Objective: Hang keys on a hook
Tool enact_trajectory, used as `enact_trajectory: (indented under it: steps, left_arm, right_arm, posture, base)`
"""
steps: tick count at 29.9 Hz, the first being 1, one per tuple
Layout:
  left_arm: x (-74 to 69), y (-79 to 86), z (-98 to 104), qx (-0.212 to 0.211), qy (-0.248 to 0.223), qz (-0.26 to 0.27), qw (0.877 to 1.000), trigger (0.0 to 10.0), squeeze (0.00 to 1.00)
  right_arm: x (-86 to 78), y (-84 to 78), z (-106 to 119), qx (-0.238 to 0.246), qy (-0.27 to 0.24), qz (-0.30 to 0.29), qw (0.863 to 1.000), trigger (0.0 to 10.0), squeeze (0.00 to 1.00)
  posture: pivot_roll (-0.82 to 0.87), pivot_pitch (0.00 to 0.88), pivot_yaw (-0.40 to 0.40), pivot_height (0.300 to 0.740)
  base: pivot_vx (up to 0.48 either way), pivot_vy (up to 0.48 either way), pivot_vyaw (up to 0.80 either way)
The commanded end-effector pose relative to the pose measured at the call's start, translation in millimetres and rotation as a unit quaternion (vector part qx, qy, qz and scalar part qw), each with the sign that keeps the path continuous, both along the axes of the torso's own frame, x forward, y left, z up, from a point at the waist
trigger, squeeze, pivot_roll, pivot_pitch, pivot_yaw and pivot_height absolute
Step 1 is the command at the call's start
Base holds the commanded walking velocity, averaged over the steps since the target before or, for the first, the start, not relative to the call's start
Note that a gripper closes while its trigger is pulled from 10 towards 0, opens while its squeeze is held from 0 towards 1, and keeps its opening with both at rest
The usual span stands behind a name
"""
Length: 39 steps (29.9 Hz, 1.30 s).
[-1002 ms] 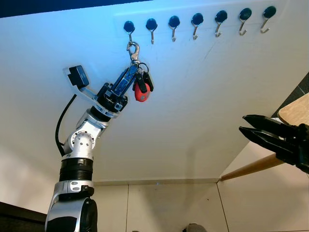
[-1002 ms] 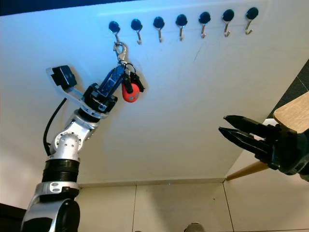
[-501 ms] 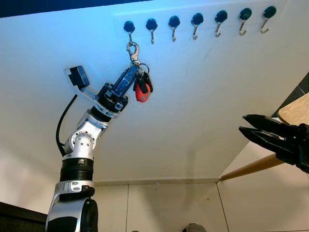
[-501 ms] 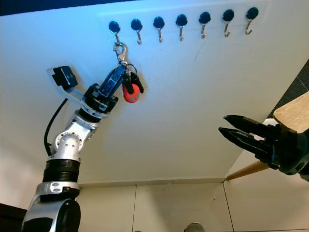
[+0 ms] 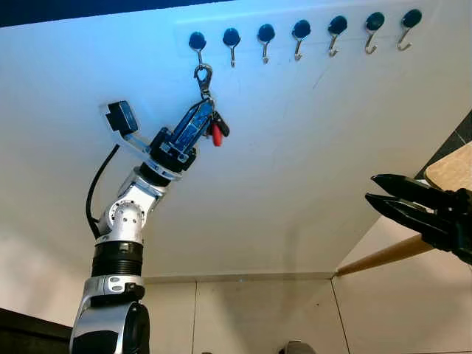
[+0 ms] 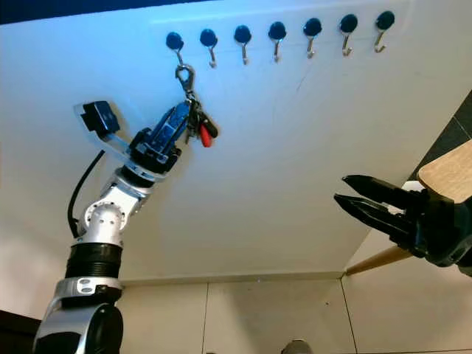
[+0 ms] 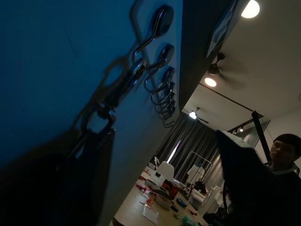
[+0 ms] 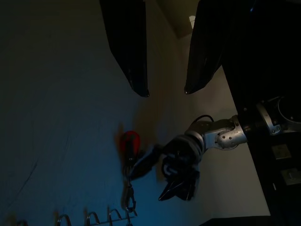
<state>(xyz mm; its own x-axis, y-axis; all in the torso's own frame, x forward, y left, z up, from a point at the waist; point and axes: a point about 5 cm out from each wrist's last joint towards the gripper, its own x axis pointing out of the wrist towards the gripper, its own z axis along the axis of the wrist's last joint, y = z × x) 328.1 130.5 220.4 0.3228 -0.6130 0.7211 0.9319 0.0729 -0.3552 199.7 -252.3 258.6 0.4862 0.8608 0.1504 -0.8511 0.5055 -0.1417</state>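
Observation:
A row of several black-capped silver hooks (image 5: 299, 33) is fixed high on the white wall. My left gripper (image 5: 200, 112) reaches up under the leftmost hook (image 5: 197, 41), open beside a bunch of keys (image 5: 214, 127) with a red fob (image 5: 217, 134). The bunch's silver clasp (image 5: 203, 75) points up and touches that hook's lower curl; whether it is hooked on, I cannot tell. In the left wrist view the clasp (image 7: 118, 79) lies against the first hook (image 7: 154, 29). My right gripper (image 5: 369, 187) hovers open, low at the right, away from the wall.
A light wooden tabletop (image 5: 451, 167) and its slanting leg (image 5: 385, 256) stand at the right, just behind my right gripper. The other hooks hang bare. A person (image 7: 283, 151) shows far off in the left wrist view.
My left gripper has stayed under the leftmost hook. The red fob has swung from face-on to edge-on, close against the gripper. The right arm has not moved.

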Motion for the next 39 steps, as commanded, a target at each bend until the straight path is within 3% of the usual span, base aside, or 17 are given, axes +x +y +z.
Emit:
enact_trajectory:
  steps: [1, 17, 18, 19, 20, 21, 22, 26, 29, 33, 34, 36, 37, 39]
  left_arm:
    - [-1.1, 5.4, -13.5, 0.013, 0.019, 0.007, 1.000, 10.0, 1.00]
    - [-21.2, 41.1, -58.0, 0.065, 0.066, 0.031, 0.995, 10.0, 1.00]
    - [-23.9, 45.6, -61.7, 0.068, 0.069, 0.033, 0.995, 10.0, 0.88]
    - [-23.9, 45.6, -61.7, 0.068, 0.069, 0.033, 0.995, 10.0, 0.88]
    - [-27.0, 49.2, -65.4, 0.073, 0.074, 0.031, 0.994, 10.0, 0.69]
    - [-27.0, 49.2, -65.4, 0.073, 0.074, 0.031, 0.994, 10.0, 0.69]
    - [-33.9, 52.8, -71.2, 0.087, 0.073, 0.017, 0.993, 10.0, 0.00]
    - [-51.5, 64.9, -87.2, 0.122, 0.084, -0.014, 0.989, 10.0, 0.00]
    - [-55.7, 72.6, -94.6, 0.133, 0.098, -0.011, 0.986, 10.0, 0.00]
    - [-61.1, 91.6, -124.9, 0.197, 0.165, 0.038, 0.966, 10.0, 0.00]
    - [-61.1, 91.6, -124.9, 0.197, 0.165, 0.038, 0.966, 10.0, 0.00]
    - [-64.9, 98.5, -137.9, 0.223, 0.192, 0.056, 0.954, 10.0, 0.00]
    - [-64.9, 98.5, -137.9, 0.223, 0.192, 0.056, 0.954, 10.0, 0.00]
    - [-68.0, 108.7, -149.8, 0.216, 0.229, 0.088, 0.945, 10.0, 0.00]
  right_arm:
    - [-2.9, 2.2, 3.0, -0.008, -0.007, 0.007, 1.000, 10.0, 0.00]
    - [-2.4, 4.0, -4.2, -0.013, 0.013, 0.013, 1.000, 10.0, 0.00]
    - [-2.2, 4.2, -6.6, -0.016, 0.019, 0.014, 1.000, 10.0, 0.00]
    - [-2.2, 4.2, -6.6, -0.016, 0.019, 0.014, 1.000, 10.0, 0.00]
    - [-1.8, 4.6, -10.3, -0.024, 0.028, 0.013, 0.999, 10.0, 0.00]
    - [-1.8, 4.6, -10.3, -0.024, 0.028, 0.013, 0.999, 10.0, 0.00]
    - [-1.1, 5.3, -16.4, -0.034, 0.042, 0.014, 0.998, 10.0, 0.00]
    - [1.9, 6.1, -34.6, -0.048, 0.082, 0.016, 0.995, 10.0, 0.00]
    - [3.6, 6.0, -45.2, -0.063, 0.104, 0.012, 0.993, 10.0, 0.00]
    - [5.6, 5.6, -87.6, -0.120, 0.180, -0.001, 0.976, 10.0, 0.00]
    - [5.6, 5.6, -87.6, -0.120, 0.180, -0.001, 0.976, 10.0, 0.00]
    - [5.4, 6.9, -103.9, -0.123, 0.207, -0.003, 0.971, 10.0, 0.00]
    - [5.4, 6.9, -103.9, -0.123, 0.207, -0.003, 0.971, 10.0, 0.00]
    - [5.5, 6.9, -125.4, -0.113, 0.239, -0.009, 0.964, 10.0, 0.00]
  posture:
    - [-0.20, 0.125, 0.113, 0.740]
    - [-0.19, 0.130, 0.113, 0.740]
    - [-0.19, 0.130, 0.113, 0.740]
    - [-0.19, 0.130, 0.113, 0.740]
    - [-0.19, 0.130, 0.113, 0.740]
    - [-0.19, 0.130, 0.113, 0.740]
    - [-0.19, 0.130, 0.113, 0.740]
    - [-0.18, 0.127, 0.108, 0.740]
    - [-0.18, 0.127, 0.108, 0.740]
    - [-0.17, 0.123, 0.104, 0.740]
    - [-0.17, 0.123, 0.104, 0.740]
    - [-0.16, 0.121, 0.103, 0.740]
    - [-0.16, 0.121, 0.103, 0.740]
    - [-0.16, 0.122, 0.102, 0.740]
  base:
    - [0.000, 0.000, 0.00]
    - [0.000, 0.000, 0.00]
    - [0.000, 0.000, 0.00]
    - [0.000, 0.000, 0.00]
    - [0.000, 0.000, 0.00]
    - [0.000, 0.000, 0.00]
    - [0.000, 0.000, 0.00]
    - [0.000, 0.000, 0.00]
    - [0.000, 0.000, 0.00]
    - [0.000, 0.000, 0.00]
    - [0.000, 0.000, 0.00]
    - [0.000, 0.000, 0.00]
    - [0.000, 0.000, 0.00]
    - [0.000, 0.000, 0.00]
